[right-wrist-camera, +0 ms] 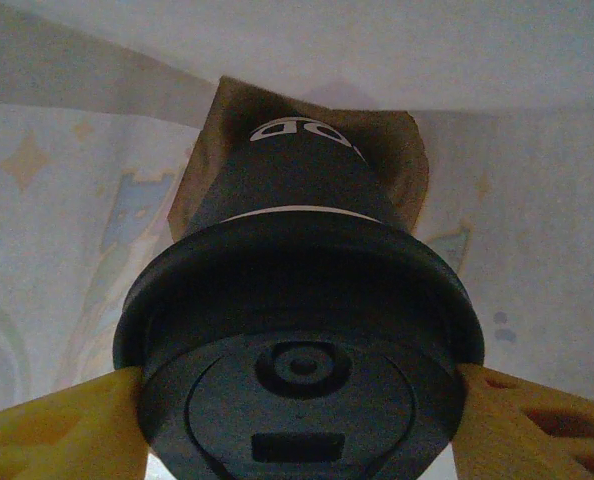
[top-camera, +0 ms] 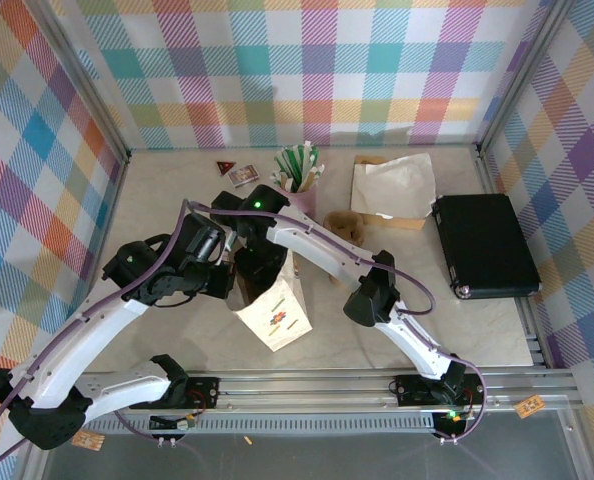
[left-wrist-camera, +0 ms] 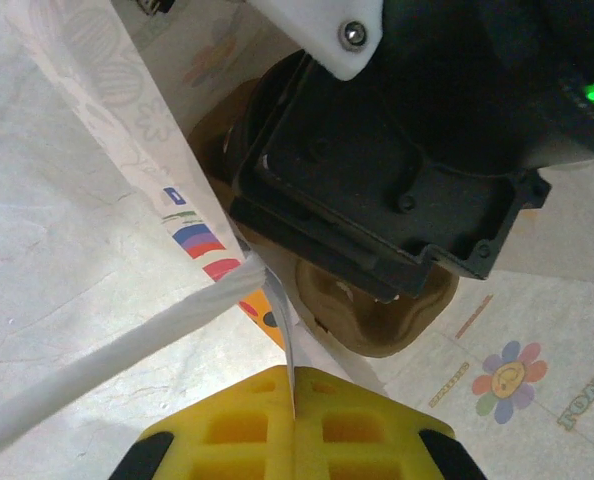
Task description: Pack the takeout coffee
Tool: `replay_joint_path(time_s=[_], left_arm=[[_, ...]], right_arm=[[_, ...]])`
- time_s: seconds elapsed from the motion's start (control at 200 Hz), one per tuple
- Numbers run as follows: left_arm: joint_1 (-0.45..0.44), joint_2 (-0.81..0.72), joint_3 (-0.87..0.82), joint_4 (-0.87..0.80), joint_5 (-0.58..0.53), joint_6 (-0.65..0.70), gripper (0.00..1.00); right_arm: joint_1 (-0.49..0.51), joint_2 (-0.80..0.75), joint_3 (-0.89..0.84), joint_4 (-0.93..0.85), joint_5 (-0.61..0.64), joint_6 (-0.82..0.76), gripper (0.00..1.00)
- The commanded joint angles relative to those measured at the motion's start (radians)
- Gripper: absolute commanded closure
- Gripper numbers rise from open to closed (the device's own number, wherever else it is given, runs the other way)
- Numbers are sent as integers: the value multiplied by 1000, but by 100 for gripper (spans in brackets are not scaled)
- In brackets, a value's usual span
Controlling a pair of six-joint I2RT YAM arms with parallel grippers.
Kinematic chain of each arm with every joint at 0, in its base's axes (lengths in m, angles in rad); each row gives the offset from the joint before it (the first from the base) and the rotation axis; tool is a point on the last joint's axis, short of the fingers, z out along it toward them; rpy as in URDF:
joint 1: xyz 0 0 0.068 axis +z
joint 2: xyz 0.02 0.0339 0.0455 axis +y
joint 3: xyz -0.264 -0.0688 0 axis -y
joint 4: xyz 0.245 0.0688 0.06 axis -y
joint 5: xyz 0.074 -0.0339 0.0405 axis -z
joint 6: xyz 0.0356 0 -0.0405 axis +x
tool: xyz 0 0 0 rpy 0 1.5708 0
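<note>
The takeout coffee [right-wrist-camera: 297, 300] hangs inside the white paper bag [top-camera: 277, 318], seen from above its round black lid, with its dark-banded side below. My right gripper [right-wrist-camera: 299, 400] is down in the bag, and its yellow fingers [right-wrist-camera: 57, 430] press against both sides of the lid. Brown cardboard [right-wrist-camera: 402, 150] lies under the cup at the bag's bottom. My left gripper [left-wrist-camera: 295, 385] is shut on the bag's thin upper edge [left-wrist-camera: 282, 320] beside a white handle strip. From that side the right wrist's black body [left-wrist-camera: 377, 180] fills the bag's mouth. The top external view has both arms meeting at the bag.
A pink cup of green and white straws [top-camera: 299, 170] stands behind the bag. Brown and white paper sheets [top-camera: 392, 185] and a brown cardboard piece [top-camera: 342, 225] lie at the back right. A black case [top-camera: 485, 245] sits at the right. A small packet [top-camera: 242, 175] lies at the back left.
</note>
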Motion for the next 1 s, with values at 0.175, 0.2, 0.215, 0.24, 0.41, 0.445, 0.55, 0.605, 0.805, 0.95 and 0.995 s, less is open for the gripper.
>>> replay_joint_path(time_s=[0.175,0.2,0.215,0.24,0.41,0.445,0.55,0.605,0.805,0.95,0.995], left_arm=[[-16,-3,-5,-12,49,52,100],[-17,-5,-7,-11,50,54,100],[-17,-5,-8,-11,51,54,100],[-16,-5,-9,-9,52,55,100],[-16,-8,-8,-8,56,58,100],[-16,-8,-9,-9,57,58,100],[-16,-7,-8,-8,58,59,100],[-17,-7,-7,-5,59,58,100],[-17,-6,-10,-1,61,58,100],[-17,-8,-9,-6,55,56,100],[-16,-9,-8,-11,46,54,100]], right_arm=[[-26,40,20,-69,-30,123,25],[-26,41,19,-63,-35,129,25],[-28,42,19,-58,-39,133,25],[-29,43,19,-49,-44,140,25],[-44,47,18,-7,-72,212,25],[-49,48,17,3,-83,224,26],[-57,48,18,30,-99,250,26],[-61,48,17,45,-104,259,26],[-66,32,19,73,-108,272,35],[-66,6,21,35,-89,265,36],[-66,-3,24,15,-79,259,38]])
